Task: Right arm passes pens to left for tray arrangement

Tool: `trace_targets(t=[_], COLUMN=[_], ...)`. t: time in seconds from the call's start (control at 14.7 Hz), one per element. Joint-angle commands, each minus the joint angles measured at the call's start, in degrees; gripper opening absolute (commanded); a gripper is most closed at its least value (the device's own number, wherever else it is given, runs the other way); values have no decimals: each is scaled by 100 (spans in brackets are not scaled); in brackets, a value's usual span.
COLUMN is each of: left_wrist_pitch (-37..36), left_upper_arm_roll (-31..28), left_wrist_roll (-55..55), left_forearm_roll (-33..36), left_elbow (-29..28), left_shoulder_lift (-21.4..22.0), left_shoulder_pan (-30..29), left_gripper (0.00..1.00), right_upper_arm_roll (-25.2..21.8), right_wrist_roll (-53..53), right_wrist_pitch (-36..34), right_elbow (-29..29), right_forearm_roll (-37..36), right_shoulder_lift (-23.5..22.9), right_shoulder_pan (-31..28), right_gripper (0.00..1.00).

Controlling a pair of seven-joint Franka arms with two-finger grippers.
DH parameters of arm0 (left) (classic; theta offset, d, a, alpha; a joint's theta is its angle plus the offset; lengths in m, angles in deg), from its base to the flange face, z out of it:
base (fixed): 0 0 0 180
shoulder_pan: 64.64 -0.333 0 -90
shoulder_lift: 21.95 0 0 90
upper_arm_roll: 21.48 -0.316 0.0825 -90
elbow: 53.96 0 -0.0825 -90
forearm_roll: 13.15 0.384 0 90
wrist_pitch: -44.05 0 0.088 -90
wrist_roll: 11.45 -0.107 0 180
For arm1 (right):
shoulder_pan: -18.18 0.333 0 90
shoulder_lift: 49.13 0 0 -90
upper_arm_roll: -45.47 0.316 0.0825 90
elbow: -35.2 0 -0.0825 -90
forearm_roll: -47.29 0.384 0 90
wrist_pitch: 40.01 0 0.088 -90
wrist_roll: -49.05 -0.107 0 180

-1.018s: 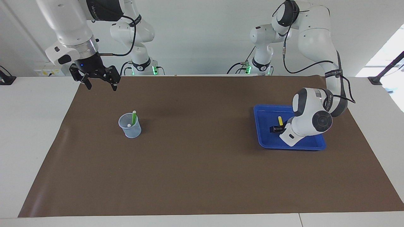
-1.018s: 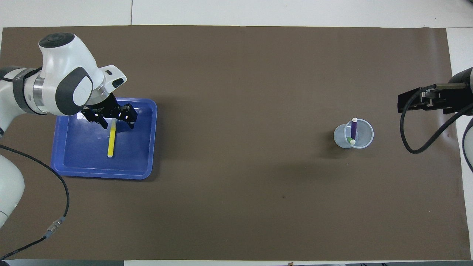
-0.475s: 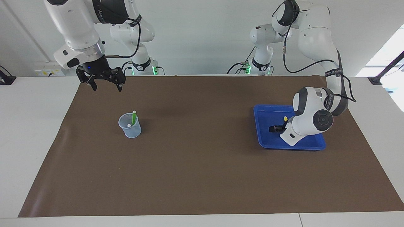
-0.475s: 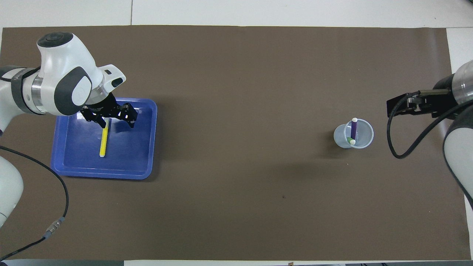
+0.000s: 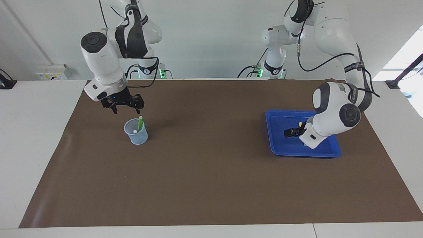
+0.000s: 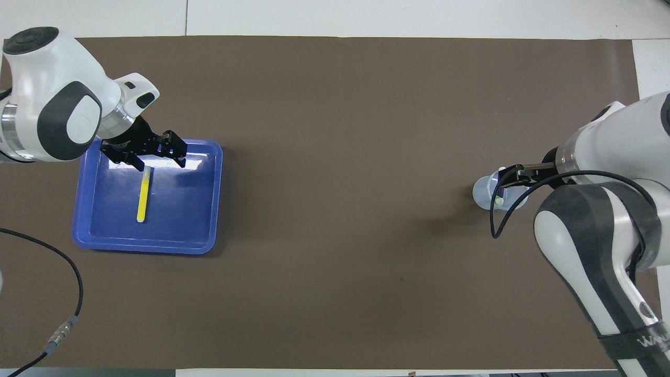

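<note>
The yellow pen [image 6: 143,196] lies flat in the blue tray [image 6: 152,244] at the left arm's end of the table. My left gripper [image 6: 159,163] is open and empty, just over the pen's end that lies farther from the robots; in the facing view it [image 5: 288,133] hangs above the tray [image 5: 281,151]. The green pen [image 5: 140,123] stands in the pale plastic cup [image 5: 136,135], with the pale end of the purple pen [image 5: 134,131] beside it. My right gripper [image 5: 128,108] is open well above the cup's rim, on the robots' side.
A brown mat [image 5: 211,185] covers the table. My two white arms stand on green-lit bases [image 5: 150,71] at the table's edge. The left arm's cable [image 6: 63,293] hangs over the mat near the tray.
The right gripper has swung down from near the mat's corner to well above the cup. The left gripper has let go of the yellow pen and drawn back a little; the pen lies flat.
</note>
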State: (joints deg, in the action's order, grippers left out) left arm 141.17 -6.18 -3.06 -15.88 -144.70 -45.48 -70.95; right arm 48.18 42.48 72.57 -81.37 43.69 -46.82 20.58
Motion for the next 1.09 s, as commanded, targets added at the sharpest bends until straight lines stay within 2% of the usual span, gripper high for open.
trace_targets(t=[0.0,0.27,0.54,0.75,0.81,0.95,1.02], left_wrist_pitch=[-44,-184,-123,26,192,482,545], left_upper_arm_roll=[-27,-27,-36,-44,-44,-44,-44], left_wrist_roll=[416,1005,1349,1368,1368,1376,1368], left_forearm_roll=[-813,-1895,-2617,-3223,-3477,-4066,-4373], left_elbow=[-146,-208,-444,-935,-1172,-1568,-1709], left_shoulder_lift=[523,1024,1499,1929,2069,2316,2421], left_shoulder_pan=[-273,-510,-634,-818,-880,-1029,-1099], left_gripper=[100,100,100,100,100,100,100], right_upper_arm_roll=[28,133,345,353,380,398,432], right_wrist_roll=[59,59,42,42,51,51,51], right_wrist_pitch=[693,878,1107,1239,1240,1205,1187], right_elbow=[-733,-1033,-1236,-1280,-1280,-1280,-1271], right_forearm_roll=[-167,-176,-563,-580,-606,-703,-703], right_shoulder_lift=[217,234,270,270,270,278,279], right_shoulder_pan=[16,25,25,25,25,25,25], right_gripper=[99,94,85,76,69,32,18])
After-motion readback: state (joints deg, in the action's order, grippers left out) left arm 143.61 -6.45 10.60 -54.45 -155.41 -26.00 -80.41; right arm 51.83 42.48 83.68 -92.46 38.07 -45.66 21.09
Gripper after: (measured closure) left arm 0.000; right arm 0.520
